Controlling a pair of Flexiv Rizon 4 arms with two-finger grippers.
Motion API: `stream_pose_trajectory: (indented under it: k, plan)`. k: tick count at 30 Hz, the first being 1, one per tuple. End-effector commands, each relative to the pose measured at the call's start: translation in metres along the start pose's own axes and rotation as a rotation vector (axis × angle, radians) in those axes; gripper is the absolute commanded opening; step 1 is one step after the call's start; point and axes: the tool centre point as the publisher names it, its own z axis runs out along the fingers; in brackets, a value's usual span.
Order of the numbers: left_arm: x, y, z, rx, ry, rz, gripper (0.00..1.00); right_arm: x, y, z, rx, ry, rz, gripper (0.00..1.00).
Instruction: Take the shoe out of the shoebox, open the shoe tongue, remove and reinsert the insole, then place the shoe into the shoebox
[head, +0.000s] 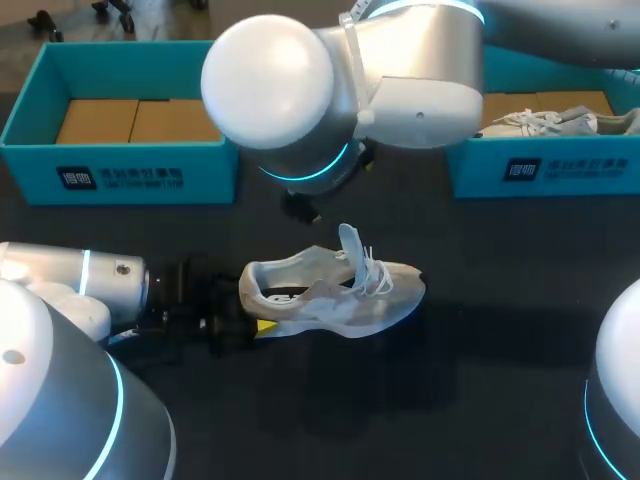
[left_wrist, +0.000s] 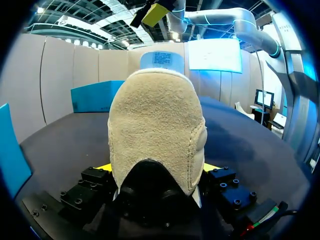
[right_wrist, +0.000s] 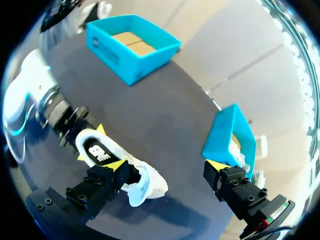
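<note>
Shoe (head: 335, 300): pale, upright, mid-desk (head: 480, 400), outside both boxes | Left claw (left_wrist: 159, 172): closed on shoe's heel, one yellow tip each side | Right claw (right_wrist: 167, 167): spread wide, holding nothing, above shoe's front | Left shoebox (head: 120, 178): blue, far edge, brown floor | Right shoebox (head: 545, 172): blue, holds second shoe (head: 540, 122)

The shoe (head: 335, 290) is white and pale grey, its heel (left_wrist: 155, 125) beige, its insole (right_wrist: 97, 150) black. The left box (head: 200, 175) and right box (head: 580, 172) are turquoise, brown inside. The counter (head: 450, 400) is dark.
</note>
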Motion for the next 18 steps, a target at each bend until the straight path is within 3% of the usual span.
stream_pose_trajectory:
  k: [1,11,12,13,15,17,18]
  plan:
    - [0.000,0.003,0.001,-0.004,0.001,0.000,0.00,0.002,0.008,-0.009,-0.099,0.105,-0.482,1.00]
    - [0.000,0.003,0.001,-0.004,0.001,0.000,0.00,0.017,0.015,-0.016,-0.095,0.153,-0.689,1.00]
    - [0.000,0.003,0.001,-0.004,0.001,0.000,0.00,0.018,0.015,-0.015,-0.094,0.159,-0.703,0.69]
    - [0.000,0.003,0.001,-0.004,0.001,0.000,0.00,0.020,0.015,-0.015,-0.096,0.164,-0.718,0.52]
    - [0.000,0.003,0.001,-0.004,0.001,0.000,0.00,0.023,0.015,-0.014,-0.095,0.173,-0.739,0.30]
    - [0.000,0.003,0.001,-0.004,0.001,0.000,0.00,0.026,0.014,-0.013,-0.093,0.183,-0.768,0.00]
    - [0.000,0.003,0.001,-0.004,0.001,0.000,0.00,0.028,0.013,-0.013,-0.090,0.188,-0.781,0.00]
